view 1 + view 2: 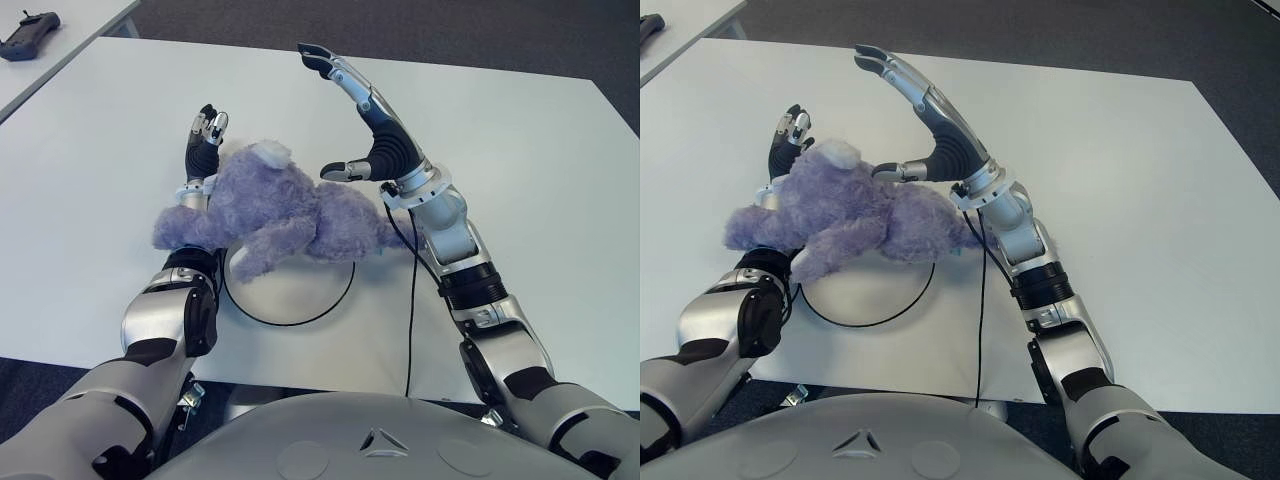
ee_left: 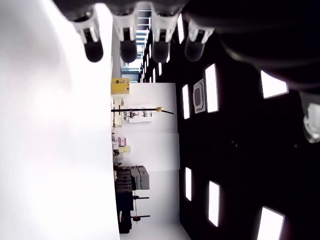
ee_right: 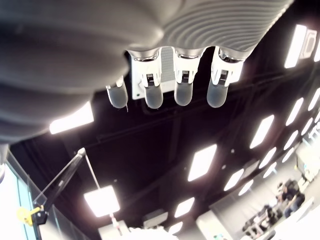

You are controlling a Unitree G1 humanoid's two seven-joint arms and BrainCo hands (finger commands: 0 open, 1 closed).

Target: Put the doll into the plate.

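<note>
A purple plush doll lies on its side across the far rim of a white plate with a dark edge, one limb over the plate's inside. My left hand stands behind the doll's head with straight fingers pointing away from me; the doll hides part of its wrist. My right hand rises at the doll's right side, fingers stretched upward and thumb held out just above the doll's back. Both wrist views show extended fingers with nothing held.
The white table spreads wide to the right and far side. A black cable hangs along my right forearm to the near edge. A dark handheld controller lies on a second table at the far left.
</note>
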